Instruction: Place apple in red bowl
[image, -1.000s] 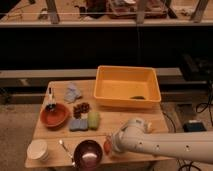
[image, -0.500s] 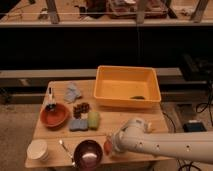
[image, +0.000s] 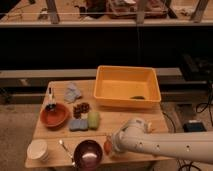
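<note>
Orange-red and matte, the red bowl (image: 54, 115) sits at the left side of the table (image: 150, 117), well apart from where I have the arm (image: 165, 145), so a carry leftward across the table is what I expect is needed. My gripper (image: 112, 146) is at the front edge, just right of the shiny maroon bowl (image: 88, 152), jaws shut; a small orange-red round thing at its tip reads as the apple (image: 107, 146), and I judge it is not clamped there, though the wrist hides most of the contact. Low near the wood, it likely needs lifting before moving, since the maroon bowl and a spoon (image: 65, 148) lie close on the left. Between me and the target there is a green sponge-like block (image: 93, 119), a blue one (image: 78, 124) and a brown cluster (image: 81, 107), so I'd route over them rather than through. A brush-like tool (image: 50, 100) stands at the red bowl's far rim, something to avoid on the drop. White bowl (image: 37, 149) at front left and the yellow bin (image: 127, 86) at the back are off the path. Red bowl looks empty, task not done.
</note>
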